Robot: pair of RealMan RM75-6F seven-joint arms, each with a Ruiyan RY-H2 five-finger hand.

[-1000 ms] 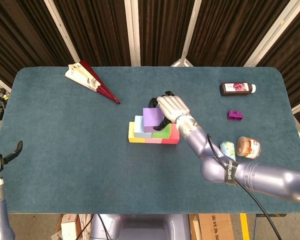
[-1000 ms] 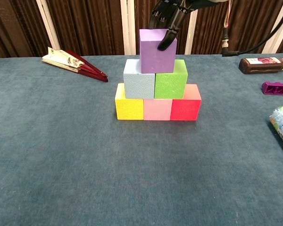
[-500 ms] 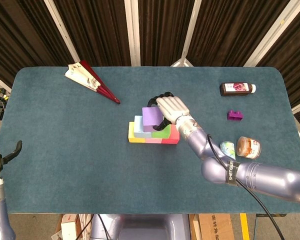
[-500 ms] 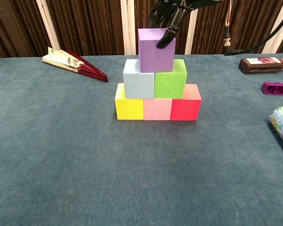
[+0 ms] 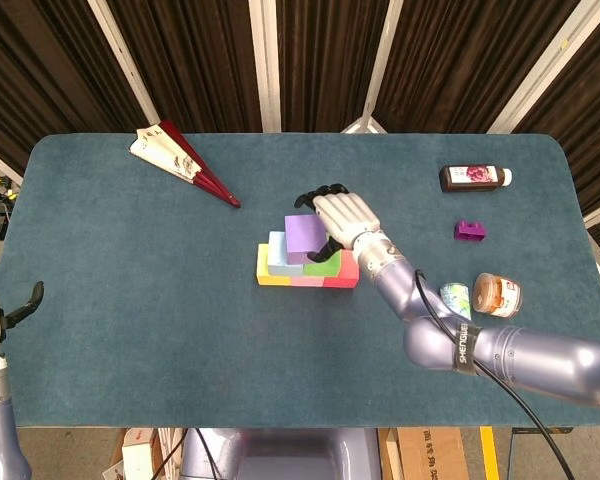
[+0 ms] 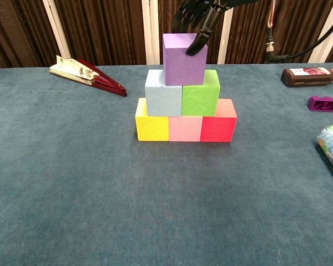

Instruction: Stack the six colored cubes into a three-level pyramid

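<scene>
The right hand (image 6: pixel 195 22) is on top of the purple cube (image 6: pixel 184 51), with its fingers (image 6: pixel 198 43) opening, so it is letting go of this cube. The purple cube sits on the light blue cube (image 6: pixel 163 92) and the green cube (image 6: pixel 200 93). Under them the yellow cube (image 6: pixel 152 119), pink cube (image 6: pixel 184 128) and red cube (image 6: pixel 218 121) stand in one row on the counter (image 6: pixel 72 183). The left hand (image 5: pixel 22 306) is at the counter's edge, holding nothing, fingers apart.

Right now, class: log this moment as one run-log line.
stage: top level | right hand: releases purple foam cube on blue cube and green cube | left hand: idle
</scene>
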